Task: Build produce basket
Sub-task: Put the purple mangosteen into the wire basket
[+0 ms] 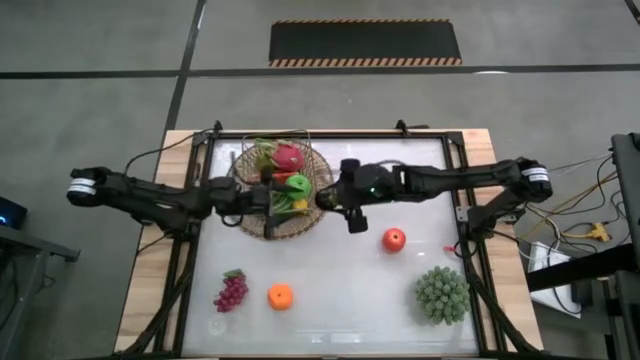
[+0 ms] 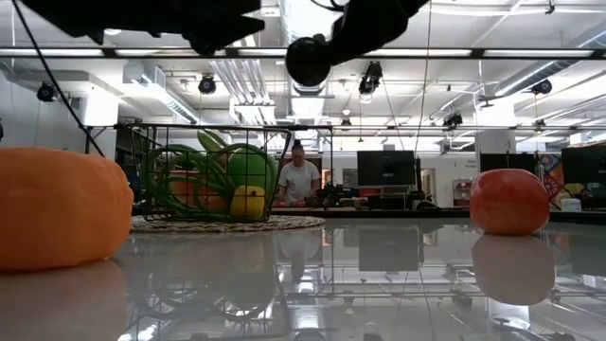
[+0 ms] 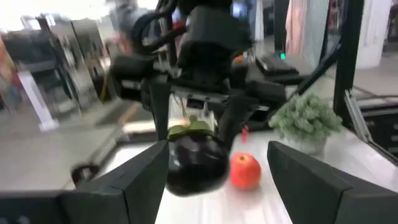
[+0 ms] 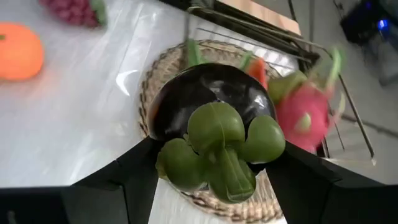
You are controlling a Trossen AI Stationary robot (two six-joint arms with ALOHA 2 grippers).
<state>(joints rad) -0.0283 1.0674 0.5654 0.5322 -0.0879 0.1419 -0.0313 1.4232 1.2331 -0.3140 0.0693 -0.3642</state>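
A: Held item? Orientation?
B: Dark glossy purple toy eggplant with green lobed stalk cap (image 4: pixel 214 134), clamped in right gripper (image 1: pixel 326 199) above right rim of round tan woven basket (image 1: pixel 252 222). Long axis along fingers; cap toward wrist.
A: Left gripper (image 1: pixel 277 198)?
B: Over basket, fingers spread, holding nothing.
A: Loose count?
B: One red apple (image 1: pixel 394 239), one orange (image 1: pixel 280 296), one grape bunch (image 1: pixel 231 291), near side.

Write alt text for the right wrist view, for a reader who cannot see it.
The right gripper holds a dark purple eggplant with a green stem cap between its two fingers, above the round woven basket. A pink dragon fruit lies in the basket; an orange and purple grapes sit on the white table beyond.
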